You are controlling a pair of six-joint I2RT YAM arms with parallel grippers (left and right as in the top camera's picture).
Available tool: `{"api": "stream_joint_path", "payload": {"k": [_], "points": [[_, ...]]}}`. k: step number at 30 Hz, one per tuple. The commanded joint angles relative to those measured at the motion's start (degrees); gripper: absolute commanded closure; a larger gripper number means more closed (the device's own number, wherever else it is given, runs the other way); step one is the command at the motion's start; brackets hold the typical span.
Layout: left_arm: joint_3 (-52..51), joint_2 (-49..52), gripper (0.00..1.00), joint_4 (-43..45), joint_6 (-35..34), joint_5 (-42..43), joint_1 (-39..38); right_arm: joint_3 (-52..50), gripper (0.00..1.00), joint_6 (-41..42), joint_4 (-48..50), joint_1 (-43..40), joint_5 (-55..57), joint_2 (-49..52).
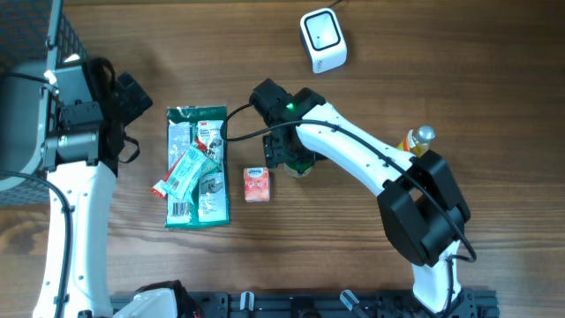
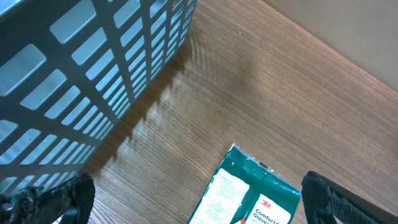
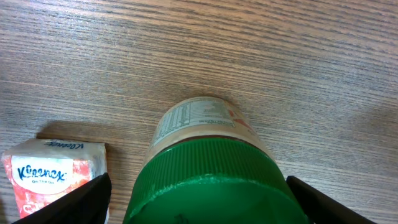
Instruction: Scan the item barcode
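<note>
Jar (image 3: 199, 127) with a green lid stands upright directly beneath the right gripper (image 3: 198, 196), wrist angled downward, fingers spread either side of it, unclamped.

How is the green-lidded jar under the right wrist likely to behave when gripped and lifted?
The jar looks rigid, so it probably won't give under a squeeze. Its round body would likely roll if tipped. The green lid looks like hard plastic, possibly slippery.
</note>
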Motion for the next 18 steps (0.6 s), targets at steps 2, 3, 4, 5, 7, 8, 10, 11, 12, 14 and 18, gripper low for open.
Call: {"api": "stream_joint_path", "payload": {"k": [2,3,4,5,7,8,10,11,12,14,18], "points": [[0.2,0.0,0.00,0.2,0.5,-0.3,0.2,-1.0,0.12,0.1,-0.3,-0.2,-0.7,1.3],[0.2,0.0,0.00,0.2,0.5,-0.3,0.2,-1.5,0.12,0.1,-0.1,-0.2,-0.7,1.3],[0.2,0.0,0.00,0.2,0.5,-0.3,0.2,-2.0,0.13,0.3,0.1,-0.2,-0.7,1.3],[0.2,0.0,0.00,0.2,0.5,-0.3,0.2,-2.8,0.13,0.5,0.6,-0.2,-0.7,1.3],[0.2,0.0,0.00,0.2,0.5,-0.3,0.2,-4.3,0.13,1.1,1.9,-0.2,-0.7,1.3],[0.2,0.0,0.00,0.2,0.5,-0.3,0.2,-4.8,0.13,1.4,2.4,-0.2,-0.6,1.3],[0.2,0.0,0.00,0.2,0.5,-0.3,0.2,-5.2,0.18,1.4,3.5,-0.2,-0.6,1.3],[0.2,0.0,0.00,0.2,0.5,-0.3,0.2,-5.2,0.20,1.4,3.8,-0.2,-0.7,1.3],[0.2,0.0,0.00,0.2,0.5,-0.3,0.2,-5.2,0.21,1.4,4.1,-0.2,-0.7,1.3],[0.2,0.0,0.00,0.2,0.5,-0.3,0.2,-5.2,0.22,1.4,4.7,-0.2,-0.7,1.3],[0.2,0.0,0.00,0.2,0.5,-0.3,0.2,-5.2,0.23,1.4,4.9,-0.2,-0.7,1.3]]}}
